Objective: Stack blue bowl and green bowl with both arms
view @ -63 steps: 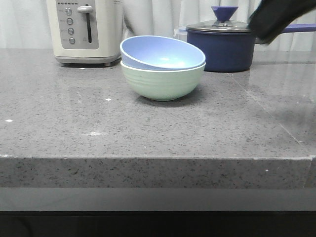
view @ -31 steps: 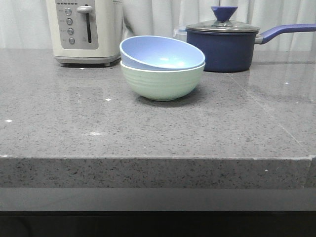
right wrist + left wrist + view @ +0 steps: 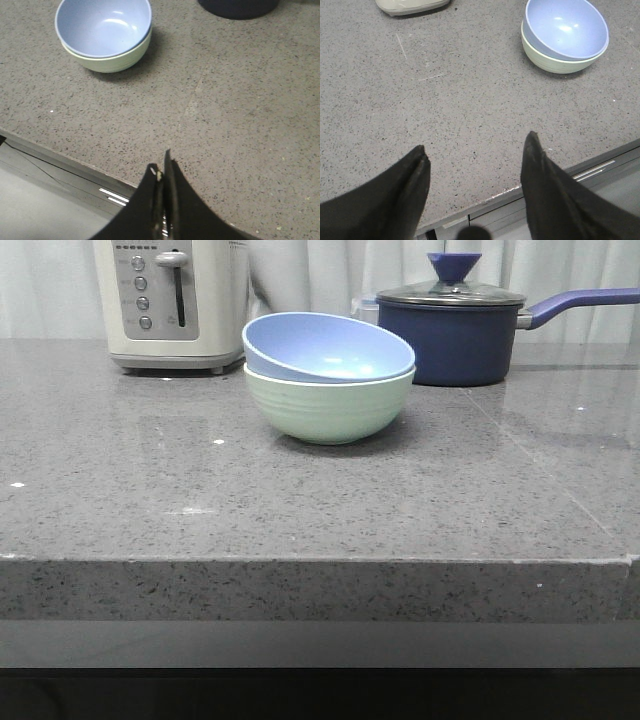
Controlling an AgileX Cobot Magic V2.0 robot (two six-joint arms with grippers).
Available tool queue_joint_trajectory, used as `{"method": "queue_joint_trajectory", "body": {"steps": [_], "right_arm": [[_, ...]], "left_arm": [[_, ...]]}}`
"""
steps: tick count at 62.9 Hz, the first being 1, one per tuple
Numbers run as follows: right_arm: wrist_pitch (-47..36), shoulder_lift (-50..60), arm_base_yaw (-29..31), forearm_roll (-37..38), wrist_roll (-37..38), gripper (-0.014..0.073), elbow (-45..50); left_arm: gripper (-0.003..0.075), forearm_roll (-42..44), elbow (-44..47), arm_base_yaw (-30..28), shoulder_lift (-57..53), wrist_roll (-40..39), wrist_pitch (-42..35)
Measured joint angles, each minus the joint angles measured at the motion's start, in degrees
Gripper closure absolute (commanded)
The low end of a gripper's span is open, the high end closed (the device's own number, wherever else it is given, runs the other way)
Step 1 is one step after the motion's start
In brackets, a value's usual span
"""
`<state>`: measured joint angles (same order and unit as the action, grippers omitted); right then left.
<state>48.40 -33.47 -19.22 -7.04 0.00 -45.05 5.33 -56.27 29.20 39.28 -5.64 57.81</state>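
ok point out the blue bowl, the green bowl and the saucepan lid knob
blue bowl (image 3: 330,348), front view, inner surface
green bowl (image 3: 330,412), front view, outer ridged wall
saucepan lid knob (image 3: 455,265), front view, middle of the knob

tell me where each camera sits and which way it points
Front view: low at the counter's near edge, facing forward at the blue bowl nested in the green bowl, toaster and saucepan behind; no robot parts show.
Left wrist view: above the counter's front edge, looking down; left gripper open, empty.
Right wrist view: likewise above the front edge, looking down; right gripper shut, empty.
Shared: all three show the stacked bowls; both wrist views show the counter edge.
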Motion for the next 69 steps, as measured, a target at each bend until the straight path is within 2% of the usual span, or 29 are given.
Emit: {"method": "queue_joint_trajectory", "body": {"steps": [3, 7, 19, 26, 54, 69], "right_arm": [[0.00, 0.00, 0.00, 0.15, 0.00, 0.0648, 0.00], [0.00, 0.00, 0.00, 0.25, 0.00, 0.0648, 0.00], [0.00, 0.00, 0.00, 0.38, 0.30, 0.0648, 0.00], [0.00, 0.00, 0.00, 0.42, 0.30, 0.0648, 0.00], [-0.12, 0.00, 0.00, 0.42, 0.30, 0.0648, 0.00], [-0.12, 0.09, 0.00, 0.42, 0.30, 0.0648, 0.00]], "left_arm": [[0.0329, 0.00, 0.00, 0.00, 0.00, 0.00, 0.00], [0.0384, 0.00, 0.00, 0.00, 0.00, 0.00, 0.00], [0.0655, 0.00, 0.00, 0.00, 0.00, 0.00, 0.00], [0.0741, 0.00, 0.00, 0.00, 0.00, 0.00, 0.00], [0.0740, 0.00, 0.21, 0.00, -0.34, 0.00, -0.04], [0.0740, 0.00, 3.06, 0.00, -5.23, 0.00, -0.26]]}}
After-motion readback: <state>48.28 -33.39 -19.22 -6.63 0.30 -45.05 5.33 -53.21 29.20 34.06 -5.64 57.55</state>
